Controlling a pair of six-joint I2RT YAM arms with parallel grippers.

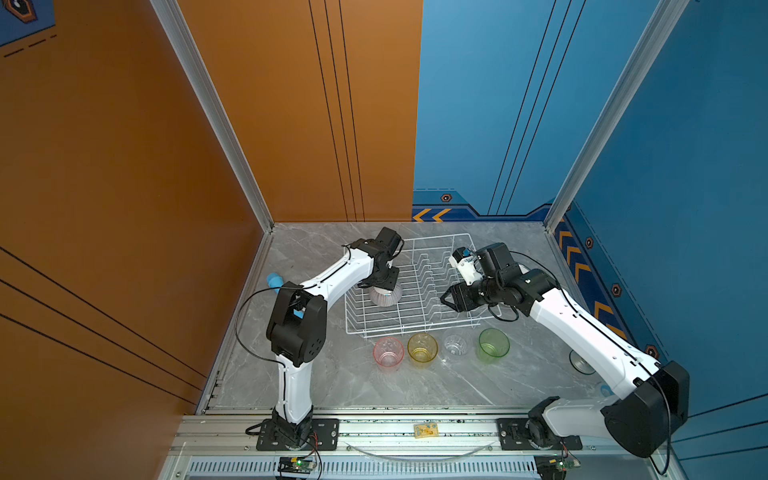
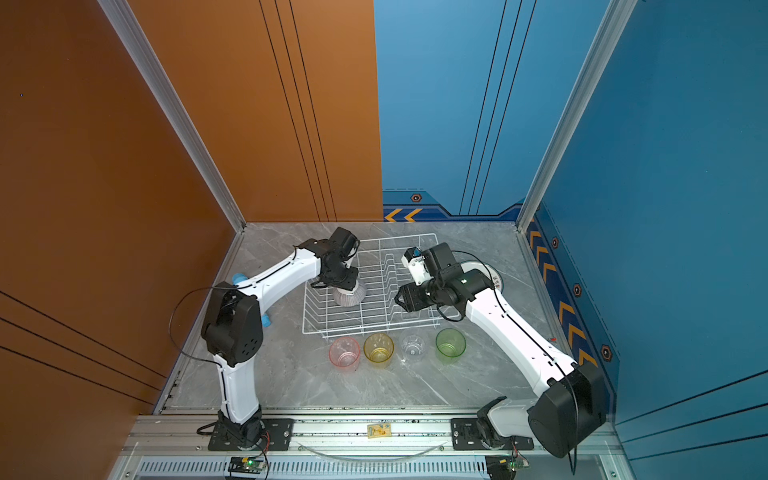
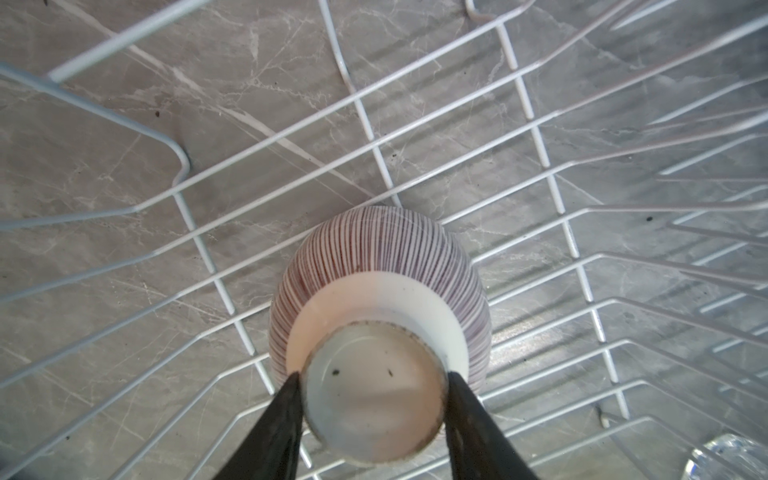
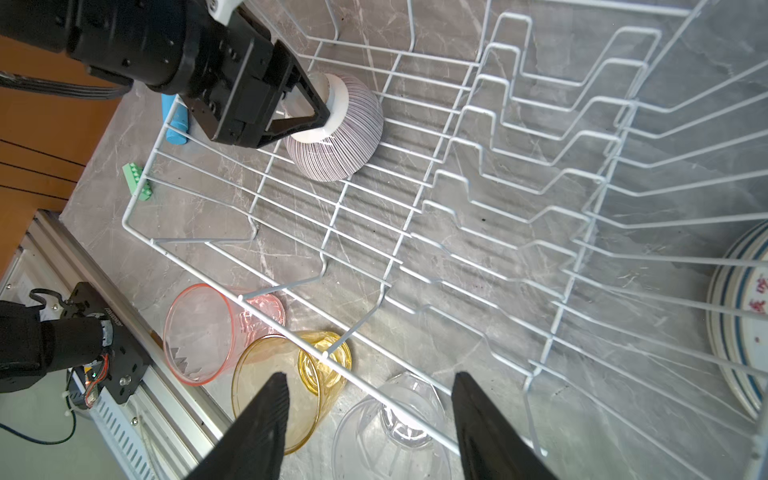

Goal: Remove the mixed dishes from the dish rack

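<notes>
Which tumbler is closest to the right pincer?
The clear tumbler, the only colourless one, between the yellow tumbler and the green tumbler; the right pincer hangs just behind it.

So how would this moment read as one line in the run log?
left claw: shut on foot of striped bowl, upside down in rack | right claw: open, empty, over rack

In both top views the dish rack [image 1: 432, 274] fills the middle; four tumblers [image 1: 422, 349] line its lower edge; bare counter [image 1: 353, 386] lies open below them.
</notes>
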